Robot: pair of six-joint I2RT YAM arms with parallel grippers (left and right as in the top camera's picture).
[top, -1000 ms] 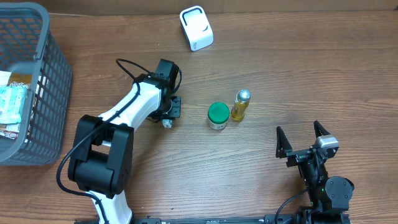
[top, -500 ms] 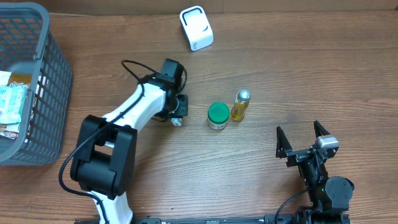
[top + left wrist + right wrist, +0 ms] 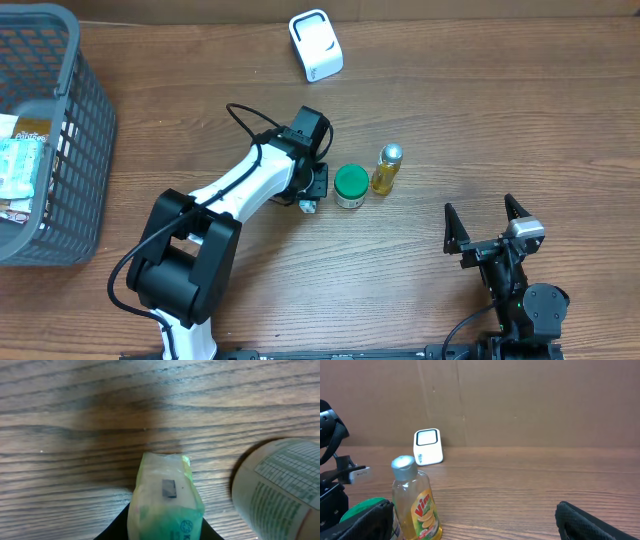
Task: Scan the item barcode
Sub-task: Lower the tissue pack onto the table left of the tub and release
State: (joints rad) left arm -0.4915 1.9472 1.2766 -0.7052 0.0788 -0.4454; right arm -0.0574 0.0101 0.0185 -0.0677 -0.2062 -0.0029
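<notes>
Pinched in the left claw [image 3: 312, 193]: a green-and-white packet [image 3: 167, 495], low over the table [image 3: 450, 110]. Just beside it, a green-lidded jar [image 3: 350, 184] and a yellow bottle [image 3: 387, 168]. White scanner [image 3: 316, 45] well apart at the far edge. Basket [image 3: 70, 150] far left. Right claw [image 3: 487, 228] spread wide, holding nothing.

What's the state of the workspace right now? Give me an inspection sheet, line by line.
Surface: wooden table.
Job's things: white scanner at far edge; green-and-white packet, held.
Clutter: green-lidded jar beside yellow bottle, both upright; grey basket holding loose packets.
Grippers: left gripper shut on the packet, beside the jar; right gripper open, empty.
Cables: black cable looping over left arm.
Surroundings: brown wall behind table.
</notes>
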